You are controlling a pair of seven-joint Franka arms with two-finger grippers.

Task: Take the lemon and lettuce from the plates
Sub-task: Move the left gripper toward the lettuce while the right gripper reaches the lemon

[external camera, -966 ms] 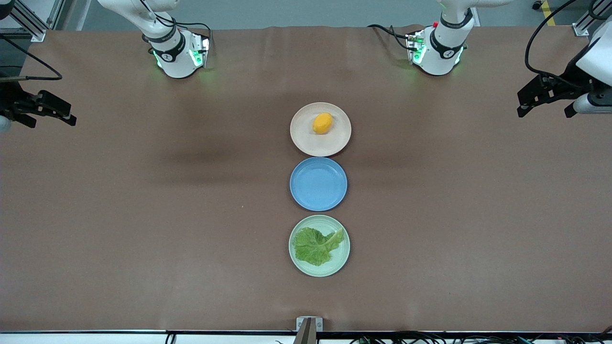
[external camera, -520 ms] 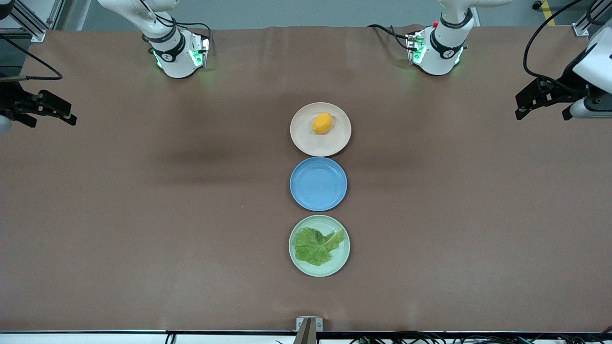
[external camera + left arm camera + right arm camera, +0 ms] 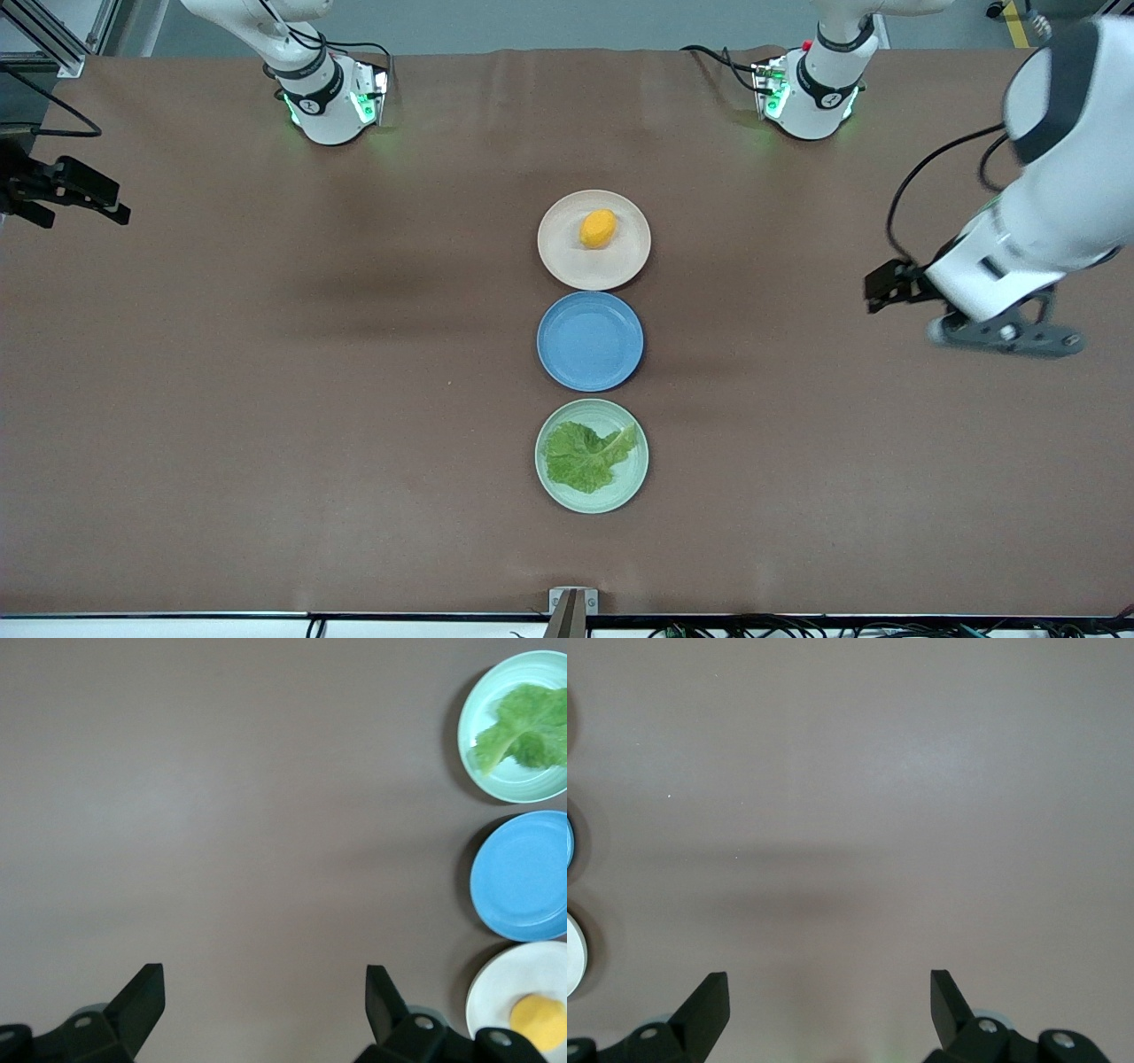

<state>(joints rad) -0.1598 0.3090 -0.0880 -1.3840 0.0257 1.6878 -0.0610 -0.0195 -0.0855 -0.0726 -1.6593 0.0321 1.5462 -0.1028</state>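
No readable text, label, brand name, number or sign appears in any view. The beige plate, the blue plate and the green plate are plain and unmarked, as are the lemon and the lettuce. The brown table cover carries no print. Each robot base bears a small dark round mark on its collar, but its shape cannot be made out as a letter or logo. Both wrist views show table, plates and gripper fingers, with no writing
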